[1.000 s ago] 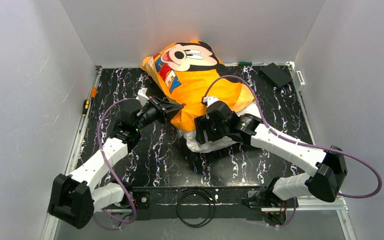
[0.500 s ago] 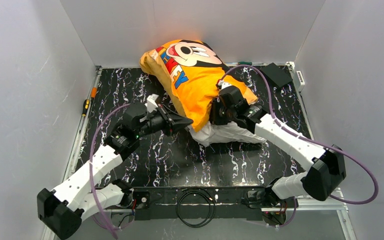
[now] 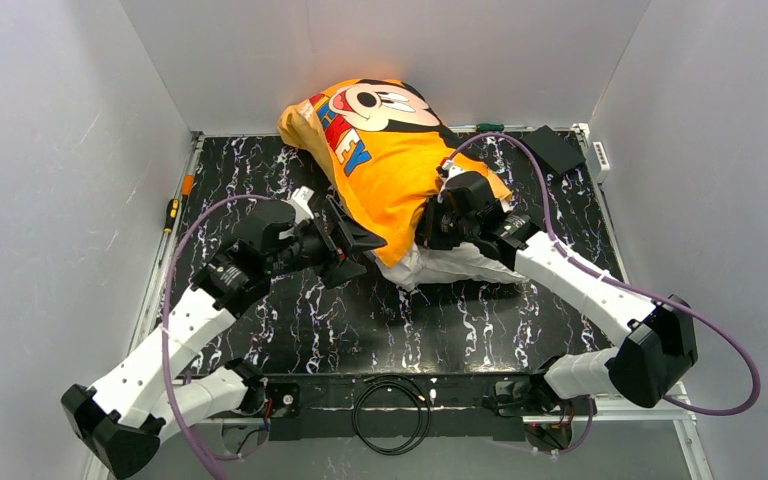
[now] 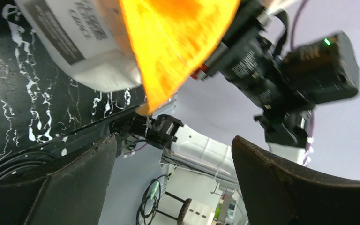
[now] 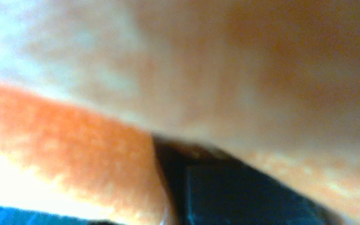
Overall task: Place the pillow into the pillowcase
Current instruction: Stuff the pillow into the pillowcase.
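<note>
Two robot arms work a half-covered pillow at the far middle of a black marbled worktop (image 3: pixel 360 320). The orange pillowcase (image 3: pixel 385 160) is propped against the far edge with its cartoon face up. The white pillow (image 3: pixel 450 265) is mostly inside, and its near end bulges out of the opening toward the worktop's centre. The left gripper (image 3: pixel 365 250) hovers just beside the case's hanging near-left corner with its fingers spread wide and nothing between them. Its wrist camera shows that orange corner (image 4: pixel 178 42) drooping above the gap and the pillow's labelled end (image 4: pixel 98 70) bare beneath it. The right gripper (image 3: pixel 440 225) is pressed into the opening's right side, where orange meets white. Its own camera gives only blurred orange cloth (image 5: pixel 75 154) up close, so whether it is clamped cannot be told. The step in hand appears to be drawing the open hem over the exposed end. To do it well, the left fingers should probably close on orange cloth alone at that loose corner, not on the pillow under it. Both arms could then pull the hem toward the near edge together, so the stuffing slides in and does not bunch. A one-sided tug risks twisting the case or dragging the bundle off its prop.
</note>
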`<control>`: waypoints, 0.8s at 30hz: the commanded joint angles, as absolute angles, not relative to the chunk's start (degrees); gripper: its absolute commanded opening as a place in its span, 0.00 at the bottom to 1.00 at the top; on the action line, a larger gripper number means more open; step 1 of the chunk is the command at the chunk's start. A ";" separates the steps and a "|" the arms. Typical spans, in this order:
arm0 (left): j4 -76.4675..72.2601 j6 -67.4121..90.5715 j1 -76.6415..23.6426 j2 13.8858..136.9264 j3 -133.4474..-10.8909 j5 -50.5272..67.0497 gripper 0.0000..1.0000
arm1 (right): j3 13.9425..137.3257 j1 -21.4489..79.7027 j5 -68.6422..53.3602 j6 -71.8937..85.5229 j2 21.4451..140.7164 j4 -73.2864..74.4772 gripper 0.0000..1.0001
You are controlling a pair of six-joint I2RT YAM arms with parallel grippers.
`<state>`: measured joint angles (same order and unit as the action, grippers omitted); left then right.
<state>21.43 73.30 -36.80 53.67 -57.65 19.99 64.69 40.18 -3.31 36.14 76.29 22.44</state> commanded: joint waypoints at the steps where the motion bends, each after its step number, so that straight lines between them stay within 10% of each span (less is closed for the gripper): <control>1: 13.37 74.82 -35.77 57.45 -53.77 19.06 0.93 | 66.06 38.61 -2.54 38.85 75.27 12.52 0.14; 9: -4.53 77.00 -35.77 72.28 -60.53 23.76 0.84 | 65.92 38.62 -4.04 38.94 76.25 12.12 0.15; 15: -5.01 76.20 -35.53 74.46 -66.19 20.47 0.00 | 66.86 38.41 -2.08 38.08 75.46 13.65 0.15; 24: -4.46 78.76 -37.50 73.56 -75.55 25.80 0.00 | 74.09 34.13 -0.62 40.53 70.01 15.16 0.15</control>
